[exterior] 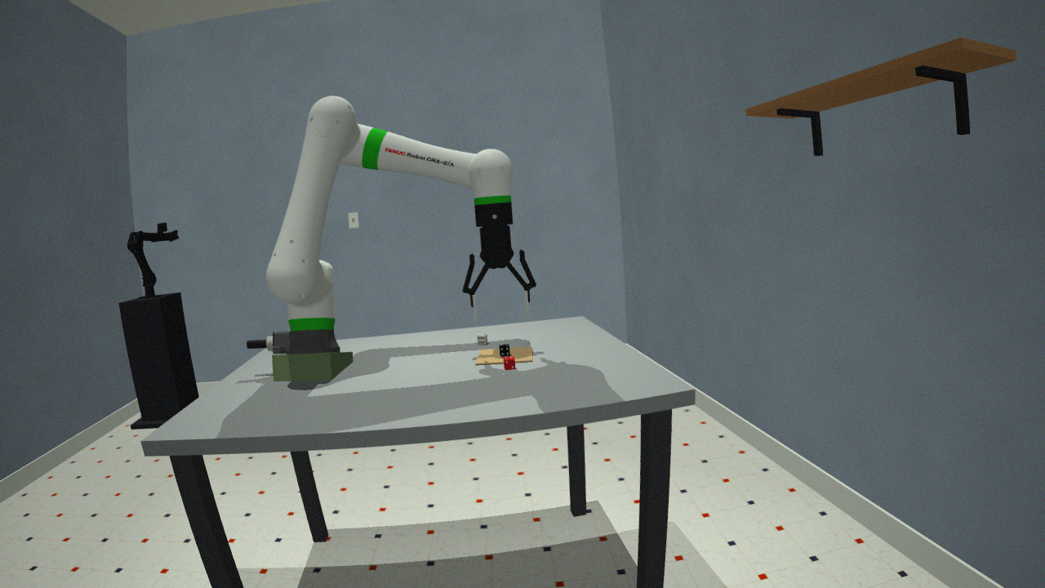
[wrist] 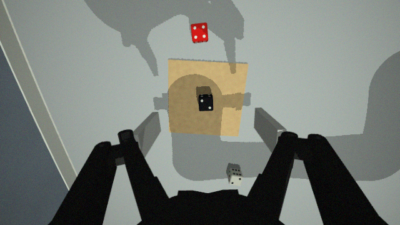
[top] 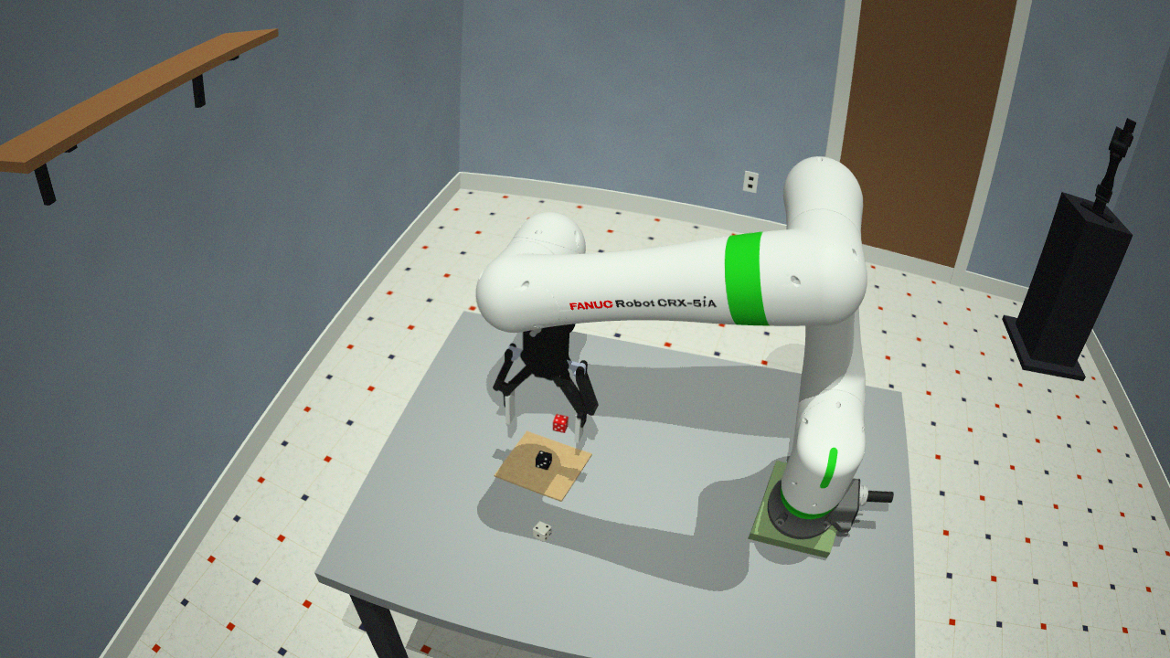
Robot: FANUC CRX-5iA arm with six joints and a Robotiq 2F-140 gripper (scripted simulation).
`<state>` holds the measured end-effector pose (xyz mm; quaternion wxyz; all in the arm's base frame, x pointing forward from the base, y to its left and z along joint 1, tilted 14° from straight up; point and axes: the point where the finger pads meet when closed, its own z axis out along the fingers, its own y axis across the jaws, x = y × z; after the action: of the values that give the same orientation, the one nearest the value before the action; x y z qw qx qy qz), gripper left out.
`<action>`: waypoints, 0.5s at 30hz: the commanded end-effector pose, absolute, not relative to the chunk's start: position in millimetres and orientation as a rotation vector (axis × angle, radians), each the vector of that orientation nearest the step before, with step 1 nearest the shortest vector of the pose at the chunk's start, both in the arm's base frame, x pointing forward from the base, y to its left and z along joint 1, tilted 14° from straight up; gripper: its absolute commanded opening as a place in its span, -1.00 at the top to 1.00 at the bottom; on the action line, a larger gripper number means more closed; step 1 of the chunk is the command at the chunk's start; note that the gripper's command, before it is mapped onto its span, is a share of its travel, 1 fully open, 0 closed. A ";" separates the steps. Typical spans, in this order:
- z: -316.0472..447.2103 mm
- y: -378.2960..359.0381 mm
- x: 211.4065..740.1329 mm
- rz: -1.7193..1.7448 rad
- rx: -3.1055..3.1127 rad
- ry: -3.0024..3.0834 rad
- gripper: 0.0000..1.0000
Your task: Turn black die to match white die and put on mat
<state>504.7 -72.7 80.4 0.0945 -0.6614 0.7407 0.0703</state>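
The table is a flat grey slab on dark legs, the arm glossy white with green bands. Its gripper hangs well above the tan square mat, jaws spread wide, holding nothing. The black die sits flat, fully on the mat, two pips up (a matte little cube). The red die shows four, just off the mat. I can't tell the white die's top number. I'd judge placing done; next, only a check, and retreat without nudging anything.

Bare test room: table, door
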 end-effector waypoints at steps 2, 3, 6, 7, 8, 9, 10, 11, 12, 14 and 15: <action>80.6 -72.8 504.8 0.208 -1.961 2.197 -1.00; 80.6 -72.8 504.8 0.208 -1.961 2.197 -1.00; 80.6 -72.8 504.8 0.208 -1.961 2.197 -1.00; 80.6 -72.8 504.8 0.208 -1.961 2.197 -1.00; 80.6 -72.8 504.8 0.208 -1.961 2.197 -1.00; 80.6 -72.8 504.8 0.208 -1.961 2.197 -1.00; 80.8 -72.8 504.8 0.208 -1.961 2.197 -1.00; 81.3 -72.9 504.8 0.208 -1.961 2.197 -1.00; 82.1 -73.1 504.7 0.208 -1.961 2.197 -1.00; 85.3 -73.9 504.6 0.208 -1.961 2.197 -1.00; 85.3 -73.9 504.6 0.208 -1.961 2.197 -1.00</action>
<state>504.5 -73.3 83.2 0.0944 -0.6614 0.7407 0.0702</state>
